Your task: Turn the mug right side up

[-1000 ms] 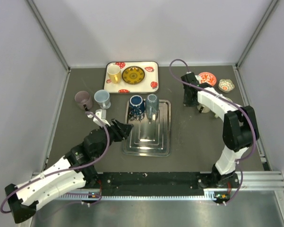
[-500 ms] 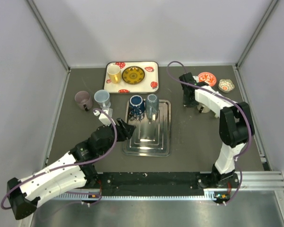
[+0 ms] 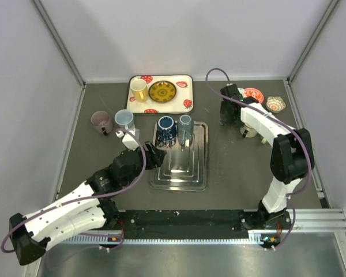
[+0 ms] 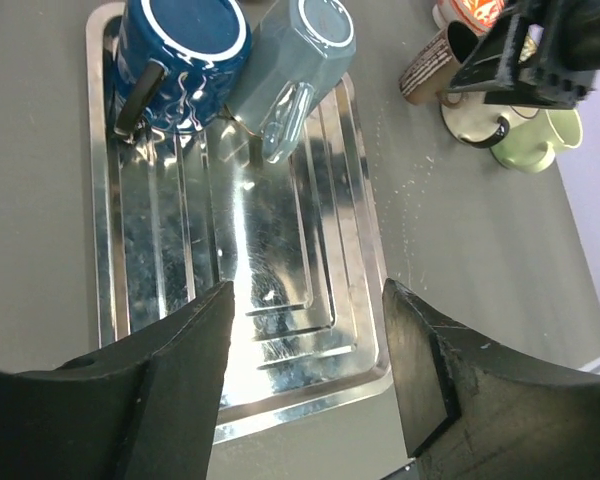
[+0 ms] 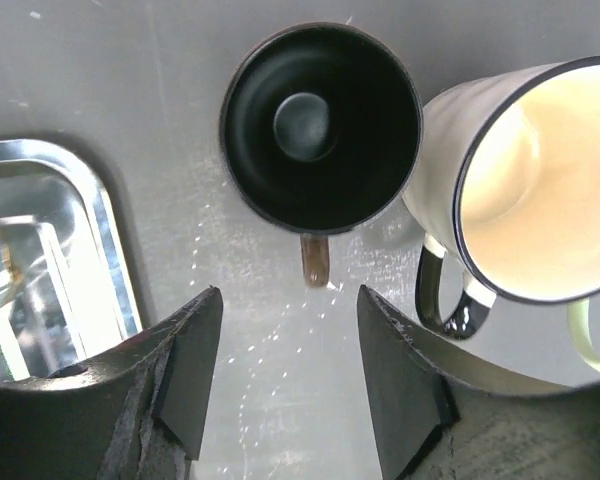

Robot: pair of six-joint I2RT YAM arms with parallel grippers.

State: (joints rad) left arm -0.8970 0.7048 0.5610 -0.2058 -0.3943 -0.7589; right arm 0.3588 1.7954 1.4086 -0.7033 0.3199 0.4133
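In the right wrist view a dark mug (image 5: pixel 320 125) stands upright on the table, its black inside showing and its handle (image 5: pixel 315 260) toward the camera. My right gripper (image 5: pixel 290 375) hangs open just above it, with nothing between the fingers. In the top view the right gripper (image 3: pixel 228 112) hides this mug. On the metal drying tray (image 4: pixel 375 300) two mugs rest upside down, a dark blue mug (image 4: pixel 180 55) and a grey-blue mug (image 4: pixel 295 70). My left gripper (image 4: pixel 308 370) is open over the tray's near end, holding nothing.
A white mug (image 5: pixel 510 190) stands right beside the dark mug, with a green mug (image 4: pixel 540 140) behind it. A strawberry tray (image 3: pixel 187 83) with a yellow mug (image 3: pixel 139 89) sits at the back. A purple mug (image 3: pixel 101 122) and a light blue mug (image 3: pixel 124 120) stand left. Two small bowls (image 3: pixel 254 94) sit at far right.
My right gripper has opened above the dark mug. The left arm has stayed by the tray and its fingers have spread a little wider.
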